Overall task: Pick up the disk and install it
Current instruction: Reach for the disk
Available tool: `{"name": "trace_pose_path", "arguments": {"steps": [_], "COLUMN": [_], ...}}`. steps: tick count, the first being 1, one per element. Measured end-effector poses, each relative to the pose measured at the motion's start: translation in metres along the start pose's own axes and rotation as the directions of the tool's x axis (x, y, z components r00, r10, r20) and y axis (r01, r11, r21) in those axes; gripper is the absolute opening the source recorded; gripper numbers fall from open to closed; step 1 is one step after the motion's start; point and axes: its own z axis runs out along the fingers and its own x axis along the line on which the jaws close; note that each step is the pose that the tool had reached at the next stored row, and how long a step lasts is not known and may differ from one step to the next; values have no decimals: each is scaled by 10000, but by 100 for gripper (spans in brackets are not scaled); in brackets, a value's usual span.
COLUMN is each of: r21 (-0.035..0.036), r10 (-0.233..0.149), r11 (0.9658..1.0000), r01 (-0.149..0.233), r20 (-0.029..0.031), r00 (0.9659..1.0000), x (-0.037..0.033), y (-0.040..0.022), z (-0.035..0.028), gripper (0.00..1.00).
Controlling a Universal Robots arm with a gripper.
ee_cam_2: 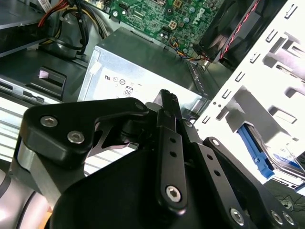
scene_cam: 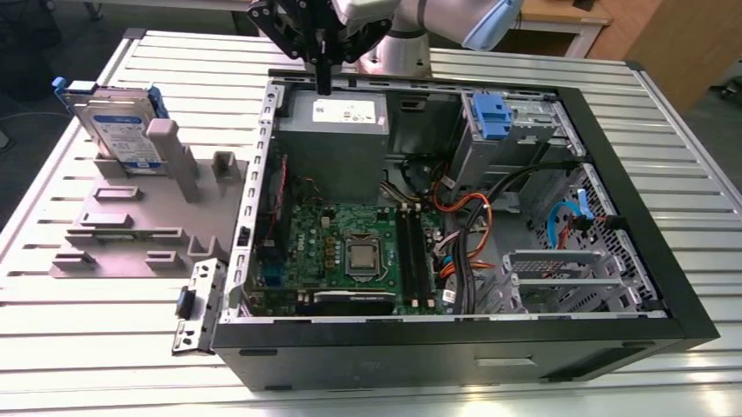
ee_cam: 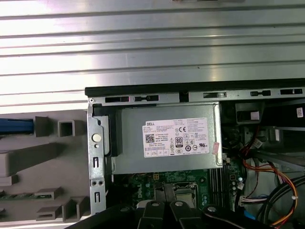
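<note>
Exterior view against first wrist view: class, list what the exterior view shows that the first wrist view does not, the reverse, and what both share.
Exterior view's own: the robot arm, the whole pincer, shut and empty above the grey power box, the disk, label showing, the blue-latched cage. First wrist view's own: the box's sticker square-on, the slots in the case's rear rim. Shared: power box, green circuit board, grey holder, slatted table.
</note>
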Motion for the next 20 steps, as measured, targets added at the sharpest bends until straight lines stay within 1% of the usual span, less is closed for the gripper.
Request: {"name": "trace_pose_path", "arguments": {"steps": [20], "r21": [0], "r10": [0], "r11": [10000], "r01": [0], "r20": [0], "r00": [10000], "x": [47], "y": [-4], "z": [-1], "gripper": [11]}}
